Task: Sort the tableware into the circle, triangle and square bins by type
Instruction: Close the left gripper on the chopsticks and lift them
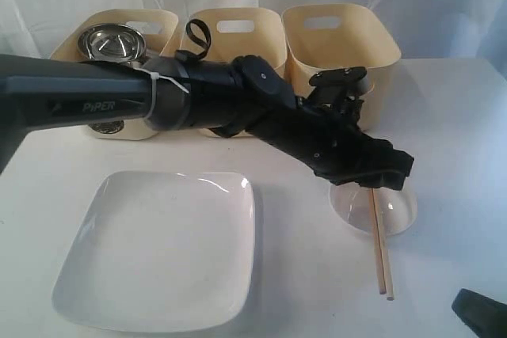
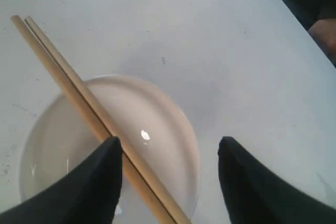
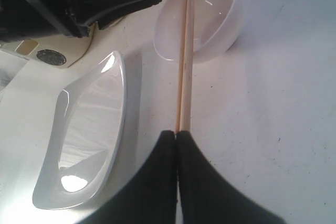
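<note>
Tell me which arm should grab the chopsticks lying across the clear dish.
Left, probably. The left gripper hangs open directly above the chopsticks where they cross the clear dish, with the sticks below its jaws. The right gripper is shut and sits off past the chopsticks' end.

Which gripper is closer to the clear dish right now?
Left. The left gripper hovers open directly over the clear dish; the right gripper, shut, sits clear of it, near the free end of the chopsticks.
</note>
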